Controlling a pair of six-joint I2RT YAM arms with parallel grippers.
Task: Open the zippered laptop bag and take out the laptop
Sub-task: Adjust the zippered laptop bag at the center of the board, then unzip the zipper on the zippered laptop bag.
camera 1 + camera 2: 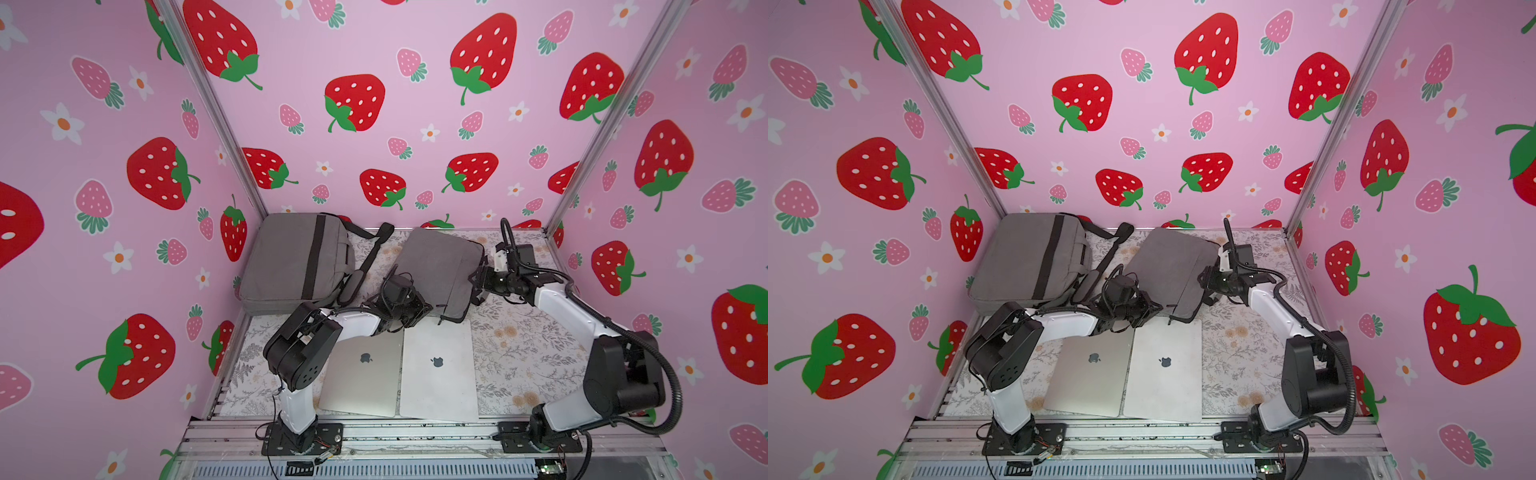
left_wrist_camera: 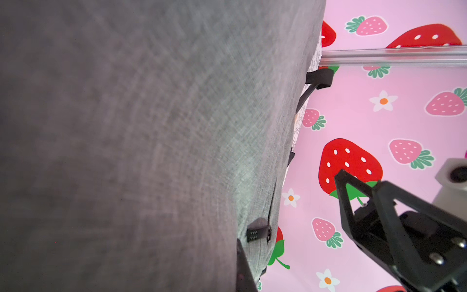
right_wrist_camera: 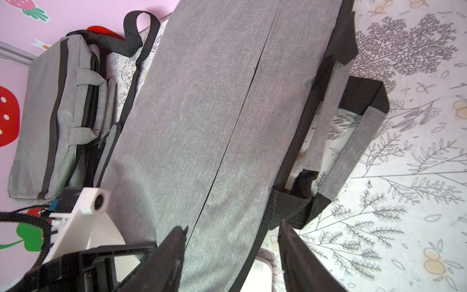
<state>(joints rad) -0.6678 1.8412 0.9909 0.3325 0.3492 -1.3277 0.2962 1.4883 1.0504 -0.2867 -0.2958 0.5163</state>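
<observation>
A grey laptop bag (image 1: 436,266) (image 1: 1167,266) lies tilted in the middle of the table. My left gripper (image 1: 417,309) (image 1: 1148,309) is shut on its near left corner. In the left wrist view the bag's fabric (image 2: 151,126) fills most of the picture, with a black zipper tab (image 2: 257,232) close to the one finger (image 2: 242,265) that shows. My right gripper (image 1: 478,282) (image 3: 232,235) stands open astride the bag's right edge (image 3: 214,113), beside its grey handles (image 3: 353,126). Two silver laptops (image 1: 365,374) (image 1: 438,370) lie flat side by side in front of the bag.
A second, larger grey bag (image 1: 295,257) (image 3: 58,113) with a black shoulder strap (image 1: 374,249) lies at the back left. Strawberry-print walls close the cell on three sides. A metal rail (image 1: 415,432) carrying both arm bases runs along the front edge.
</observation>
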